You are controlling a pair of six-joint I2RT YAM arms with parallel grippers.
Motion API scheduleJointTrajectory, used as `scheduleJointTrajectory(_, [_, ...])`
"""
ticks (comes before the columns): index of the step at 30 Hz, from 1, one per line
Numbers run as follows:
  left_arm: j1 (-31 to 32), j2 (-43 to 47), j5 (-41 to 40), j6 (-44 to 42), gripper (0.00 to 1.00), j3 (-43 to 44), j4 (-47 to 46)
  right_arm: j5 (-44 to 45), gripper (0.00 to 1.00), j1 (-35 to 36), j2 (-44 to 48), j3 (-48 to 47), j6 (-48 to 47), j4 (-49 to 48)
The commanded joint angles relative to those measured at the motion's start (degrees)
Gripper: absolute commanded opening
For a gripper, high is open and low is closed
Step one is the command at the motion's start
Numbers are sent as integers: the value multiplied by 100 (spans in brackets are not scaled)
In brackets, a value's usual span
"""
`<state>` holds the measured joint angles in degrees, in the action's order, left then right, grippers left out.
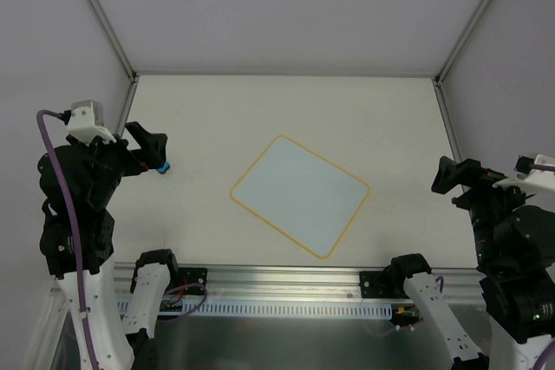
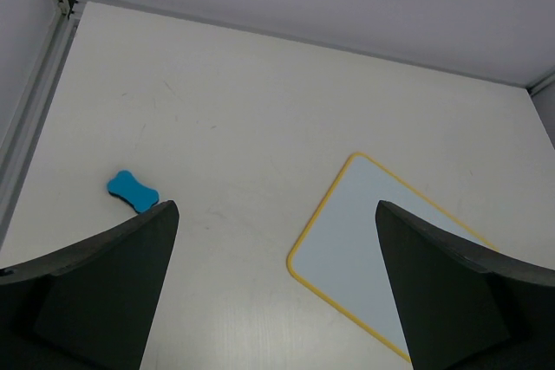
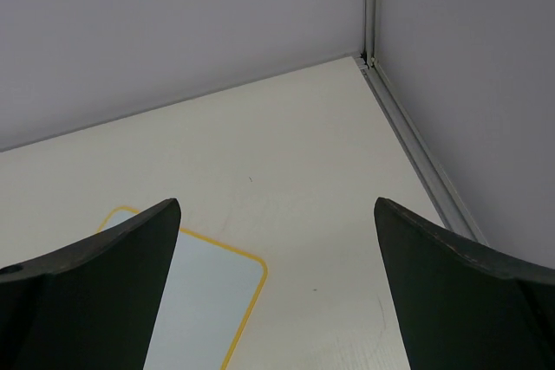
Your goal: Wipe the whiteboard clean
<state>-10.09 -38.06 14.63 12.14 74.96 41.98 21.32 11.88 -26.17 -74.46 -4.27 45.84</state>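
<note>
Your left gripper (image 1: 149,149) and right gripper (image 1: 447,178) both have their jaws wide apart, holding nothing. The blue eraser (image 2: 133,191) lies just beside the left one. The whiteboard (image 1: 299,195) lies flat and askew mid-table, between the arms.

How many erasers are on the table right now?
1. The blue eraser lies on the table left of the whiteboard, just beyond the open left gripper. The arms hide some table, so another could be missed.
</note>
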Motion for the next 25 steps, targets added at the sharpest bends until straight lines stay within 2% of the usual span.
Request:
scheduleJointTrajectory(1, [226, 325, -223, -300, 99, 527, 390, -260, 99, -10, 95, -157, -452, 74])
scheduleJointTrajectory(6, [534, 572, -698, -414, 99, 625, 540, -330, 99, -1, 156, -122, -531, 82])
scheduleJointTrajectory(25, [640, 625, -839, -362, 99, 511, 575, -532, 99, 69, 236, -8, -662, -137])
